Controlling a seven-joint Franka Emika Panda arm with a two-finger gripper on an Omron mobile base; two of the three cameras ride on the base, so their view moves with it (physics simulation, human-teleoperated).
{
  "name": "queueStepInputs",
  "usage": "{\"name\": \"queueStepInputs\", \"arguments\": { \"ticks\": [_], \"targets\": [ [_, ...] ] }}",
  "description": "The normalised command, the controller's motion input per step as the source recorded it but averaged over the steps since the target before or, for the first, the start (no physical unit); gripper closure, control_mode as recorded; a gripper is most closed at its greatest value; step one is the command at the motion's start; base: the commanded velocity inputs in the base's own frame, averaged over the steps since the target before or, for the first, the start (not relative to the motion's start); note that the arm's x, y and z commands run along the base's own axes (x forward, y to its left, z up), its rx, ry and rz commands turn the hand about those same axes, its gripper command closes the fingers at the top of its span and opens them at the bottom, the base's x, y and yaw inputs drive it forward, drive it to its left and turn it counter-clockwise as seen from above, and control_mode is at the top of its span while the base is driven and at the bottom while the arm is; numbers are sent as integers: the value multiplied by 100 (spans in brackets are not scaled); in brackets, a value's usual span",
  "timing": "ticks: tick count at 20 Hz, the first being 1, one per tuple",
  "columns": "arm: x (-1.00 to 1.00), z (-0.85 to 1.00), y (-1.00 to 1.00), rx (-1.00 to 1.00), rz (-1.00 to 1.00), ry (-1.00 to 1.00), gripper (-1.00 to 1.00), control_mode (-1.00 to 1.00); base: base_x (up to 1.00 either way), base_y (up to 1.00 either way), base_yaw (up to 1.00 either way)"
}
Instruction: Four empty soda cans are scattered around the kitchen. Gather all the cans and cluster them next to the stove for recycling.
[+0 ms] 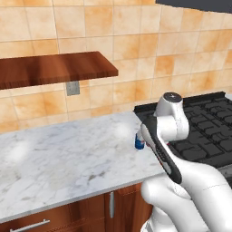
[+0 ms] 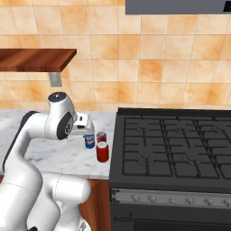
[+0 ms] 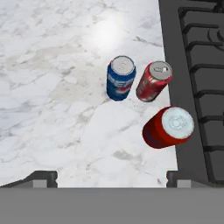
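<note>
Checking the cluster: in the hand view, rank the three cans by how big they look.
1. Nearest red can, largest, though closest to the camera.
2. Blue can and far red can look alike; no ranking.

White arm folded forward, gripper (image 3: 112,178) downward — jaws spread wide, empty

Rear wall (image 1: 136,27): tan tile, pale grout, glossy. Wood shelf (image 1: 50,68) fixed to wall on the left, reddish-brown; grey outlet plate (image 1: 72,88) just under it. Counter (image 1: 59,158): white-grey marble, bright light patches on surface. Base cabinets (image 1: 86,213) below, reddish-brown wood w/ metal handles (image 1: 111,205). Dark hood edge (image 2: 178,6) at top, above the range.
</note>
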Motion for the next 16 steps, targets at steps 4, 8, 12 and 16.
{"name": "queueStepInputs", "arguments": {
  "ticks": [4, 8, 12, 16],
  "targets": [
    [-100, 13, -1, 1, -10, 26, -100, -100, 0, 0, 0],
    [-99, 27, 0, 6, -5, 17, -100, -100, 0, 0, 0],
    [-74, 18, 0, 5, 0, 5, -100, -100, 0, 0, 0],
    [-31, -5, 0, -1, 0, 0, -100, -100, 0, 0, 0]
  ]
}}
